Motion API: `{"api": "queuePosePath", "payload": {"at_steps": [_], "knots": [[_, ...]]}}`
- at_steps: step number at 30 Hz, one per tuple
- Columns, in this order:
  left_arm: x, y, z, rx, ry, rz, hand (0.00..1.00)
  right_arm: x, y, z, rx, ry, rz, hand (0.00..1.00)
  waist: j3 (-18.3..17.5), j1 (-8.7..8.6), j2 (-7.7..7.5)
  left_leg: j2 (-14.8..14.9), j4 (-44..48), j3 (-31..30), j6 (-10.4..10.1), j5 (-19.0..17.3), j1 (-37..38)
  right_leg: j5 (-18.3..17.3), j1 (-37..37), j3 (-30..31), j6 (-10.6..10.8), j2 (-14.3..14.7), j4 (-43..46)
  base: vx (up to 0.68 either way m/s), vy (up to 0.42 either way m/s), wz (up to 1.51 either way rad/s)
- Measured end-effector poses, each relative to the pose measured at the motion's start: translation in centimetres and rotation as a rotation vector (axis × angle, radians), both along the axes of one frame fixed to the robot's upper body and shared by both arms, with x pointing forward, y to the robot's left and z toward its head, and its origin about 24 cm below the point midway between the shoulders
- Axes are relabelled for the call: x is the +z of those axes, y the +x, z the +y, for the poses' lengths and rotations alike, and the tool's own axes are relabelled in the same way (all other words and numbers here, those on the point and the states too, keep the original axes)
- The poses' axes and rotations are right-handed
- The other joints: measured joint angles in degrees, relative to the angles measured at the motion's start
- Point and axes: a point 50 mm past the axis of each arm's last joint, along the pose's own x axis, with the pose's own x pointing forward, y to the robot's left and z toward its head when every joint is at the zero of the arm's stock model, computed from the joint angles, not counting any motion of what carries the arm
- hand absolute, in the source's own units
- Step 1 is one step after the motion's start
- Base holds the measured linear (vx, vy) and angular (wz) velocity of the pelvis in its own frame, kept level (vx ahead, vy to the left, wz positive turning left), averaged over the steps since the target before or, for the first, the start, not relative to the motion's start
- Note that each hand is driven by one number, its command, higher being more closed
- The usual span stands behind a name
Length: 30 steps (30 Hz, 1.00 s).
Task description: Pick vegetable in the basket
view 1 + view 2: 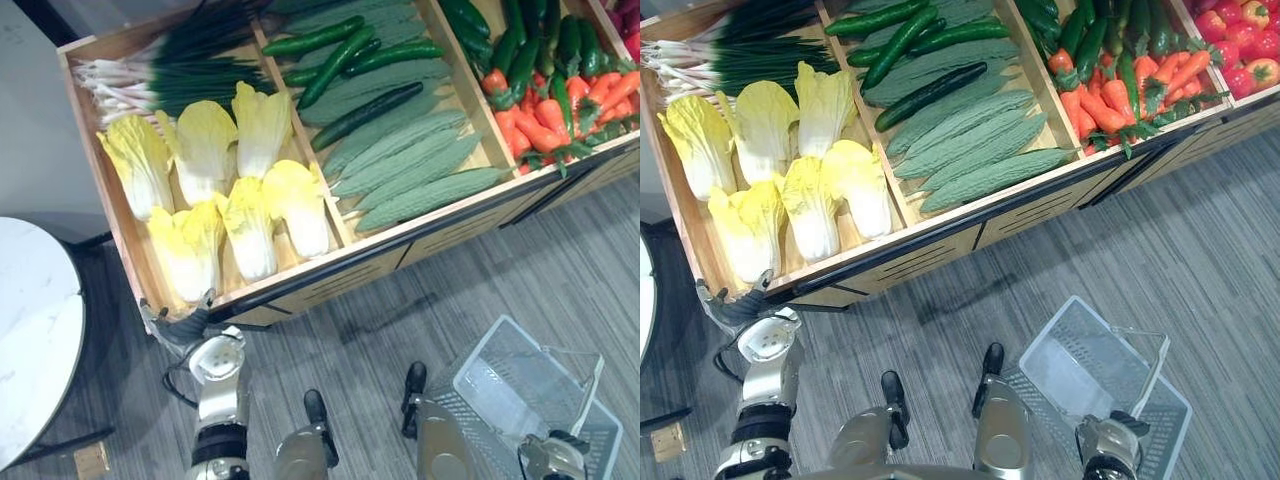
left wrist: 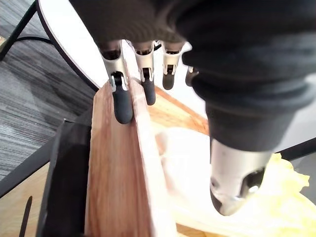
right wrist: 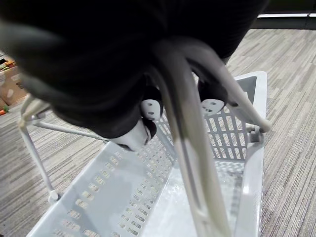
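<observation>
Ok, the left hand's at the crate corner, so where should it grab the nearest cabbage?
Probably round the firm white base of that cabbage, which points at the front rim beside the left hand. Come from above: a neighbour and the crate wall crowd its sides.

The right hand (image 3: 150,109) grips the handles (image 3: 190,148) above the grey basket (image 3: 98,197).

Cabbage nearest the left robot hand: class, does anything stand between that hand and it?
Yes: the crate's wooden front rim. The left robot hand has its fingers on the rim's top edge and its thumb over the cabbage side, so it must clear the rim. Nothing else visible intervenes.
</observation>
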Motion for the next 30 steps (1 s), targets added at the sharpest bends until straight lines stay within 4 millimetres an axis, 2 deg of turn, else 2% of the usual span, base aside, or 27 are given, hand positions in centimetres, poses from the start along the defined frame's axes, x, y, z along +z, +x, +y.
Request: {"api": "queuePosePath", "payload": {"at_steps": [1,11,25,27,30], "knots": [[0.3,0.4,0.2,0.016,0.010,0.003,0.00,0.1,0.5,0.1,0.011,-0.001,-0.008,1.00,0.4,-0.05,-0.65,0.0,0.0,0.3,0.0,0.0,-0.3,0.5,-0.3,0.3,0.0,0.2,-0.6,0.01,0.005,-0.13],[1.1,1.1,0.6,0.055,0.054,0.012,0.00,0.3,1.6,0.6,0.047,-0.006,-0.007,1.00,1.5,0.04,-1.25,0.1,0.2,0.5,0.0,0.1,-0.4,1.1,-0.3,0.9,-0.2,0.5,-1.4,0.01,0.001,-0.02],[2.5,1.0,0.7,0.070,0.067,-0.036,0.00,0.4,2.4,0.8,0.063,-0.004,-0.020,1.00,2.6,0.10,-2.30,0.1,0.1,0.7,0.0,0.1,-0.5,1.2,-0.8,1.7,-0.2,0.7,-1.4,0.01,0.002,-0.01],[2.9,0.9,0.5,0.070,0.064,-0.057,0.00,0.4,2.4,1.1,0.065,0.002,-0.022,1.00,2.8,0.09,-2.72,0.1,0.1,0.7,0.0,0.1,-0.5,1.2,-0.8,1.7,-0.2,0.7,-1.4,0.00,0.000,0.00],[3.7,0.2,-0.9,0.030,0.062,-0.121,0.00,0.2,2.4,1.4,0.061,0.012,-0.022,1.00,3.1,0.03,-3.30,0.0,0.1,0.7,0.0,0.1,-0.4,1.2,-0.8,2.3,-0.2,0.8,-1.4,0.02,0.009,-0.01]]}}
